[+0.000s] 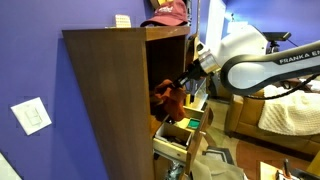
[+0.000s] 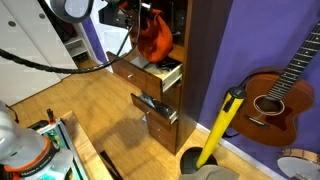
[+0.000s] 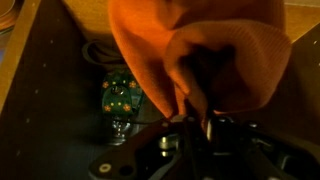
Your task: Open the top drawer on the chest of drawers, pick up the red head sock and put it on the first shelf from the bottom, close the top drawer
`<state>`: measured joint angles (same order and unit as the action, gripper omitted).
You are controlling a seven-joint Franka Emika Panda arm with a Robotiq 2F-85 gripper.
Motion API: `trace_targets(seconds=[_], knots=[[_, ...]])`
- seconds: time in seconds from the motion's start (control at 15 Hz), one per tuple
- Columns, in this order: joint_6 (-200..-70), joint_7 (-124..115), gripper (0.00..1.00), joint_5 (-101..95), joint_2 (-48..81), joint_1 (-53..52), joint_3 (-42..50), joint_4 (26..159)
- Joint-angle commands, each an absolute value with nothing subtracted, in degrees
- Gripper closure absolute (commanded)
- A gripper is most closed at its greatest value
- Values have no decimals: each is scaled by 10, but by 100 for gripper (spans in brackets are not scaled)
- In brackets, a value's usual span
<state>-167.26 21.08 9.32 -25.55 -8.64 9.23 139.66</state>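
Right now my fingers are clamped on the red knitted head sock (image 3: 210, 50), its fabric bunched between them at my gripper (image 3: 195, 122). It hangs from me at the mouth of the tall dark-brown wooden chest of drawers (image 1: 110, 90), just above the open top drawer (image 2: 160, 70); whether it touches a shelf I cannot tell. The second drawer (image 2: 160, 108) below also stands pulled out.

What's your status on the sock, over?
Gripper shut on red head sock. Sock hanging over open top drawer, not yet placed. Lower drawer also open, below the path.
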Motion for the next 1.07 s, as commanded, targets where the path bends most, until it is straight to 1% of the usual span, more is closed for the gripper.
trace_targets(seconds=[0.0,0.2,0.6,1.0], knots=[[-1753,216,98,117,-214,-116,108,1386],[-1807,216,98,138,-185,-147,125,1375],[-1862,209,98,164,-125,-204,167,1334],[-1879,207,98,169,-101,-260,205,1308]])
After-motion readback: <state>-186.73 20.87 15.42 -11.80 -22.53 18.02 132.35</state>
